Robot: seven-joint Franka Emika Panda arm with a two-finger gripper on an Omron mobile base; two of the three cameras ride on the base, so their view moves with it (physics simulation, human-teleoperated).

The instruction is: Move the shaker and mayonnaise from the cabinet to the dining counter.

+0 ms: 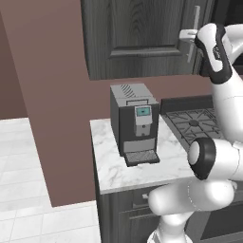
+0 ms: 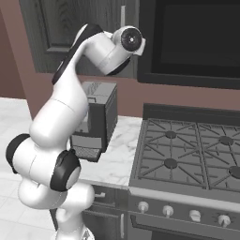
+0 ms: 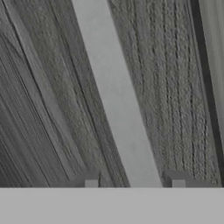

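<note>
- Two dark fingertips of the hand stand apart, one on each side of the silver bar handle, the jaws spread and not pressing it.
- The cabinet hangs on the far wall with its panelled door shut, above the small marble tabletop.
- A coffee machine stands on that tabletop, left of the gas stove.

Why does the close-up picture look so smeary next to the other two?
Hand view: the camera sits right against the cabinet door, so its wood grain and the pale bar handle are soft and streaky. Left base view: the coffee machine is fairly sharp under flat, even light. Right base view: the stove looks likewise, without glare.
</note>
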